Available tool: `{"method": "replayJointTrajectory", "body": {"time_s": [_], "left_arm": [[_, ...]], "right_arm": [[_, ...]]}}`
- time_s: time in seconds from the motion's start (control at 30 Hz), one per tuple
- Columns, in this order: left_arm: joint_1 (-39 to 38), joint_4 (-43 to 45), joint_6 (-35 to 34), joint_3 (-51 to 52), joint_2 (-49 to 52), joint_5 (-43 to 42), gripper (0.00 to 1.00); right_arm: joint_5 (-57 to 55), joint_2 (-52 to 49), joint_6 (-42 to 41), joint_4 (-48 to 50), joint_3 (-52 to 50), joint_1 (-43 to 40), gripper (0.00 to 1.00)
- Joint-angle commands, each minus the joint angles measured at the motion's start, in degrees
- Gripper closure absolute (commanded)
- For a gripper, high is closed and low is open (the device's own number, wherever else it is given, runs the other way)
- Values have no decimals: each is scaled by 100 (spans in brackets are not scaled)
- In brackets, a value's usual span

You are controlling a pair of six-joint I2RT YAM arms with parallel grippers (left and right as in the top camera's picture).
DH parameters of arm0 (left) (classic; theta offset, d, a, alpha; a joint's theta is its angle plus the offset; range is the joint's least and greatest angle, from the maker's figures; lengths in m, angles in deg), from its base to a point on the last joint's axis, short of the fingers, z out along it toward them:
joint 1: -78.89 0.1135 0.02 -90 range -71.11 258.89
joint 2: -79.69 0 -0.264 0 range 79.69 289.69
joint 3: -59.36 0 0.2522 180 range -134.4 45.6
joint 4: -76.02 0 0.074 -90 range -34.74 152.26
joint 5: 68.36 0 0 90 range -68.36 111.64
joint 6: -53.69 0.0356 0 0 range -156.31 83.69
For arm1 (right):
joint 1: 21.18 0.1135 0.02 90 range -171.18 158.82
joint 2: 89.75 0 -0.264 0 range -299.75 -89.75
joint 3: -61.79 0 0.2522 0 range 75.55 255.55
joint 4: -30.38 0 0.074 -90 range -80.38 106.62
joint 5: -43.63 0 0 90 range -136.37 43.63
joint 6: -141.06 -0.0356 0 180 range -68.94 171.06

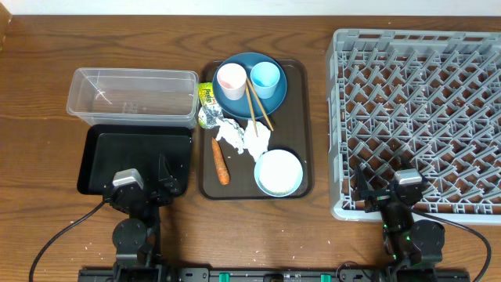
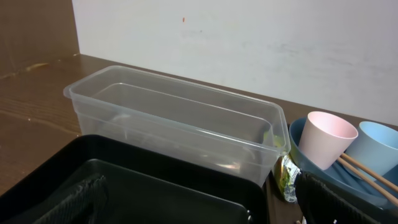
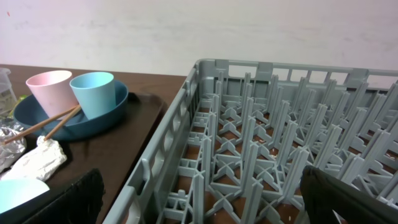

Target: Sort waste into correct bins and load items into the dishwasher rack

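On the brown serving tray (image 1: 305,117) lie a blue plate (image 1: 244,100) with a pink cup (image 1: 231,78), a light blue cup (image 1: 264,76) and chopsticks (image 1: 258,106), then a white bowl (image 1: 278,172), carrot (image 1: 221,160), crumpled paper (image 1: 243,137), foil (image 1: 210,117) and wrapper (image 1: 207,94). My left gripper (image 1: 145,188) hangs open over the near end of the black tray (image 1: 133,153), with the clear tub (image 2: 174,124) beyond. My right gripper (image 3: 205,211) is open above the near-left corner of the grey rack (image 3: 280,155). Both hold nothing.
The clear tub (image 1: 133,95) and the black tray hold nothing. The rack (image 1: 423,117) fills the right side, its upright pegs bare. A white wall stands behind the table. Bare wooden tabletop (image 1: 39,117) lies left of the bins.
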Motion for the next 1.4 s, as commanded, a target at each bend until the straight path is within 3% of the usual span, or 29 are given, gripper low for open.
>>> {"method": "replayJointTrajectory", "body": {"time_s": [0.0,1.27,1.37], "left_arm": [[24,-129,-7,157,-39,155,2],[24,-129,-7,157,-39,155,2],[24,2,-293,157,-39,-192,2]], "right_arm": [[-7,42,66,-11,-17,31,1],[-7,42,63,-11,-17,31,1],[-7,42,66,-11,-17,31,1]]}}
